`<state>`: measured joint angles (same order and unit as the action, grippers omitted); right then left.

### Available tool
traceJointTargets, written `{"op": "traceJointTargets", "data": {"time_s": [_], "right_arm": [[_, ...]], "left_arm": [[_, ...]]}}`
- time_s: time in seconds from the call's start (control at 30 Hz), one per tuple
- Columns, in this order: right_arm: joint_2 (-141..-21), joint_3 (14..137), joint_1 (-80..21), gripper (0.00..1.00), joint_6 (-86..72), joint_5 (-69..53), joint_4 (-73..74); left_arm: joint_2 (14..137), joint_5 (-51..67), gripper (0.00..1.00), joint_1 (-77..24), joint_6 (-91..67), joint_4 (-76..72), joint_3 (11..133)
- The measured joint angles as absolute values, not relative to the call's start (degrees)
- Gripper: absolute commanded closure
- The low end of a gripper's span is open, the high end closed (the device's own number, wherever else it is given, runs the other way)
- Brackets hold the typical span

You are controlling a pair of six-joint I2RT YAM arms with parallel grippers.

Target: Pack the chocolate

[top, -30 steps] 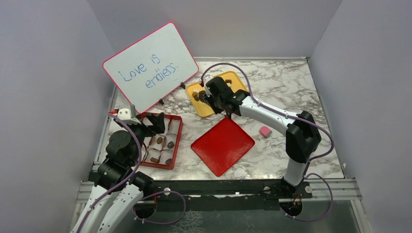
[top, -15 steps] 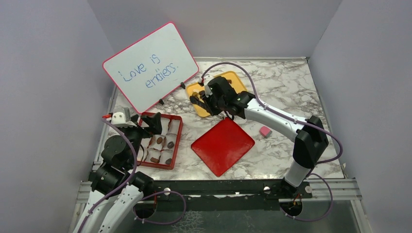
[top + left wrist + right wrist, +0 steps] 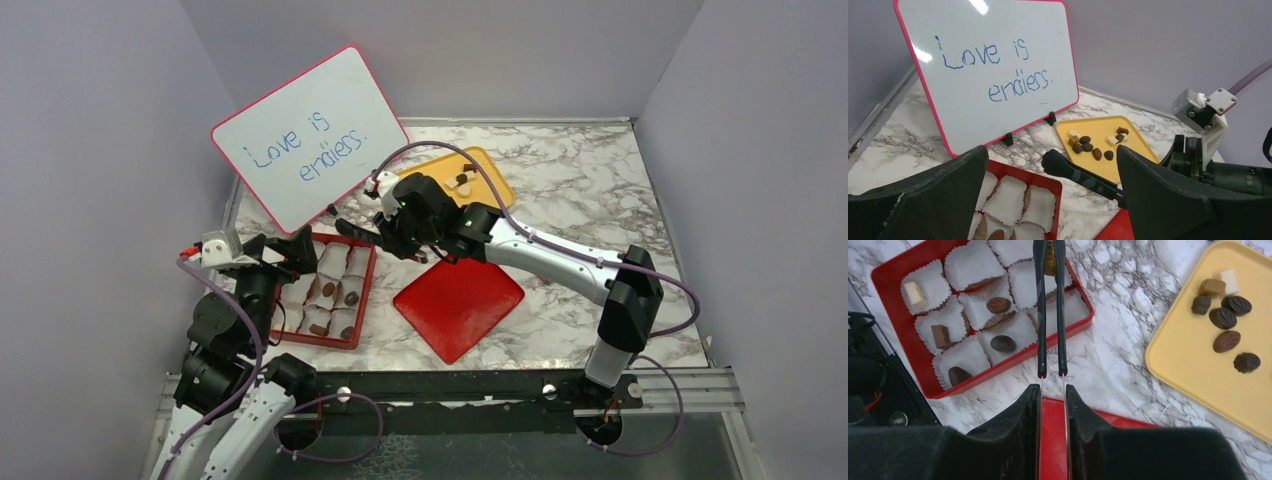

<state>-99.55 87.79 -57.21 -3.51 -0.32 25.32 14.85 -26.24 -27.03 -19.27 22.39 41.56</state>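
**Brown sweet pinched in tongs above the red box**

The right jaws stand narrow, clamped on the handle end of slim black tongs [image 3: 1040,315]. The tong tips pinch one tan-brown chocolate [image 3: 1050,255] above the paper cups at one end of the red box [image 3: 883,274]. The left jaws gape wide with nothing between them, hanging by the box's left side.

Pleated white paper cups [image 3: 968,265] line the box. At least five hold pieces [image 3: 999,305]: a ridged leaf shape, a plain brown square, a cream block and two dark ovals. Other cups are bare. More chocolates [image 3: 1223,317] lie loose on the matte yellow tray [image 3: 1188,365] at the back of the marble-patterned counter [image 3: 600,190]. They are glossy dark ovals, a caramel block and a cream one. A flat, glossy red square [image 3: 458,300], probably the lid, lies right of the box, in front of the tray.

Each sweet looks light, hard-shelled and smooth, so it is likely to slip or pop sideways from such thin tips. Pinching across the broad flanks at mid-height seems safest, gently enough not to mark the shell. The cups look flimsy and would probably crumple if the tips dragged on them.
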Motion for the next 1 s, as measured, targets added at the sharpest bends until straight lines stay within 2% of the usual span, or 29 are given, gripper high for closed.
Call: {"op": "traceJointTargets", "data": {"time_s": [0.47,0.87,1.0], "right_arm": [[-113.84,100.55,-65.28,0.77,-3.57,-2.07,25.02],[-122.13,106.96,-67.16,0.76,-3.57,-2.48,26.09],[-123.66,107.98,-67.18,0.72,-3.57,-2.68,26.41]], "left_arm": [[11.57,-28.8,0.01,-27.03,-19.03,22.44,44.38],[10.24,-29.26,0.01,-27.09,-19.0,22.46,45.32],[10.02,-29.32,0.01,-27.09,-19.0,22.44,45.34]]}}
